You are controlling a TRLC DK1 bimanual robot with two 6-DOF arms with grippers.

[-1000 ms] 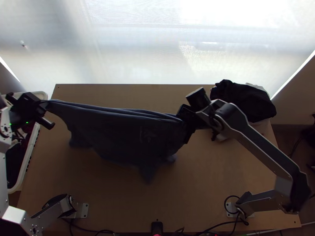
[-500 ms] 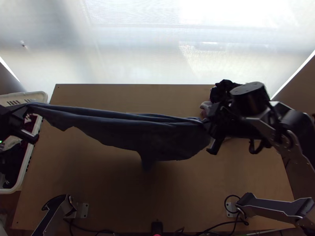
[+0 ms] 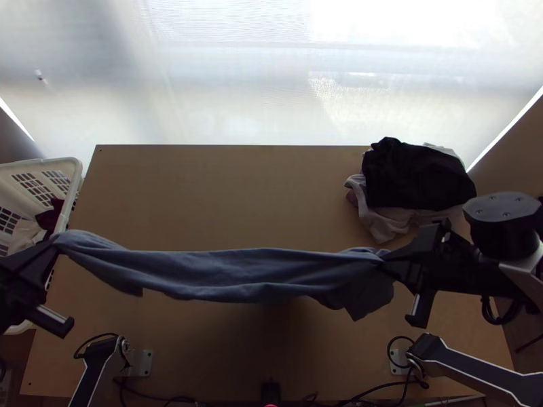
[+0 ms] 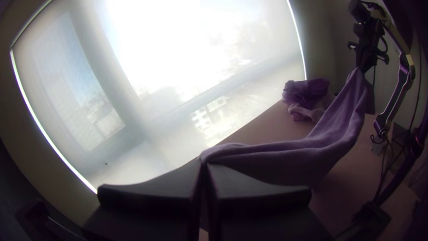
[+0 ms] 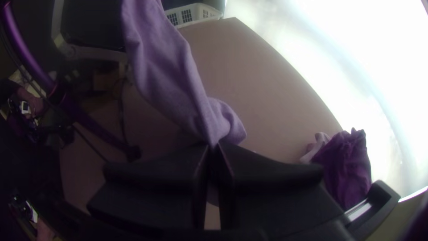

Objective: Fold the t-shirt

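Standing at the near edge of the tabletop (image 3: pixel 203 197) are my two arms' bases, left (image 3: pixel 141 363) and right (image 3: pixel 398 361). Past them the shirt (image 3: pixel 231 271) hangs stretched across, from the left side over to the right of the middle, in a long, narrow, bunched band of blue-grey cloth. Its lower edge runs uneven, with a loose, pointed corner drooping near the right end. Long soft creases run lengthwise along it, and the band sags between its two held ends.

My left end effector (image 3: pixel 56 245) is closed tight on a gathered bit of the shirt at its left end; in my left wrist view the cloth rises from between the fingertips and slopes away in a smooth, draped fold. My right end effector (image 3: pixel 385 261) pinches the other end, and in my right wrist view the cloth narrows to the grip, with a small rounded bulge just beside the fingertips.

Off the tabletop's left side is a white basket (image 3: pixel 76 165) with dark red and pale cloth in it. Farther back at the right lies a heap, a black garment (image 3: pixel 415 178) over paler cloth (image 3: pixel 381 225). Beyond the far edge is a bright, pale window (image 3: pixel 237 74).
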